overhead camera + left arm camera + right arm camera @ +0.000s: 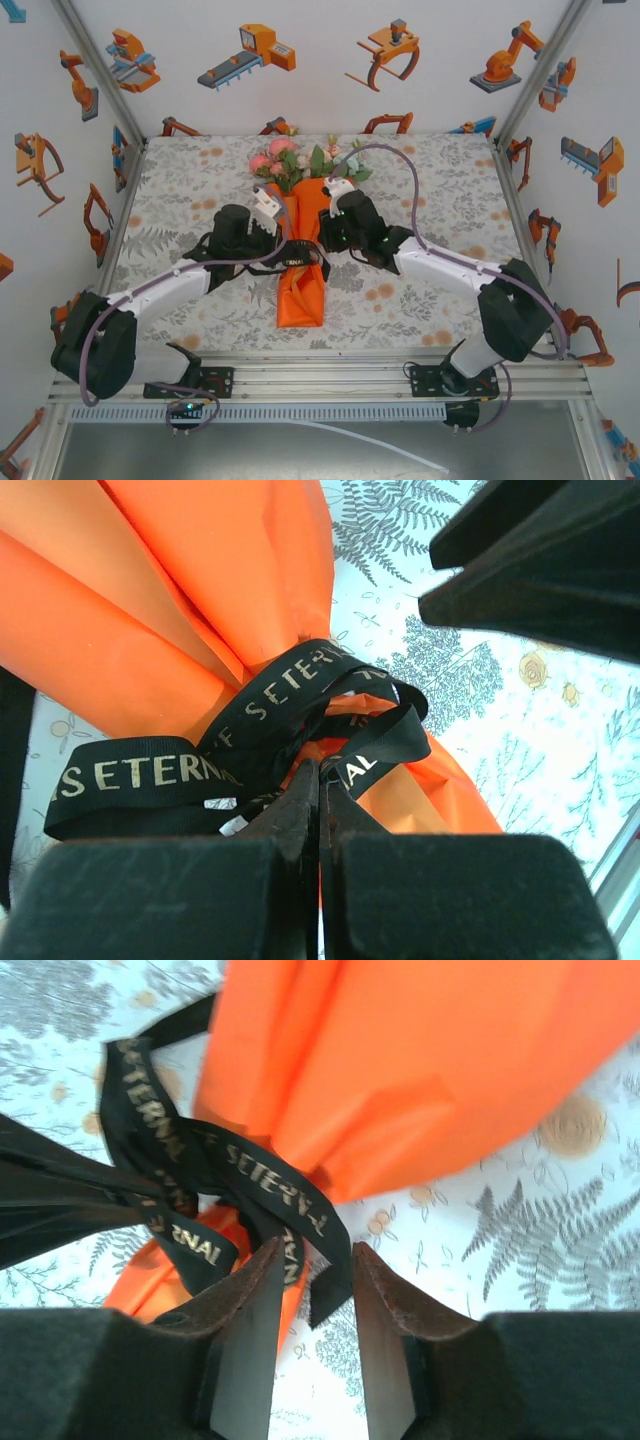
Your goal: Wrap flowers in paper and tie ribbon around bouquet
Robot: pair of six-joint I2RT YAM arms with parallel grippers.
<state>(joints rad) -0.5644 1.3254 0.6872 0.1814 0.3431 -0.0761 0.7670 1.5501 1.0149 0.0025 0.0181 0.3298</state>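
Top external view: the bouquet (300,295) lies mid-surface (430,180), flowers (288,160) at its far end, with both arms crowding its waist. The left gripper (320,785), pressed together, pinches the ribbon (150,775) knotted round the orange paper (150,610). The right gripper (312,1260) is spread, a ribbon end hanging in its gap.

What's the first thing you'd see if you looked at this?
The bright orange paper cone lying in the middle, pink and cream flowers poking out its far end. Then the black ribbon with pale letters wrapped round it, the left hand pinching it, the right hand open around a loose end.
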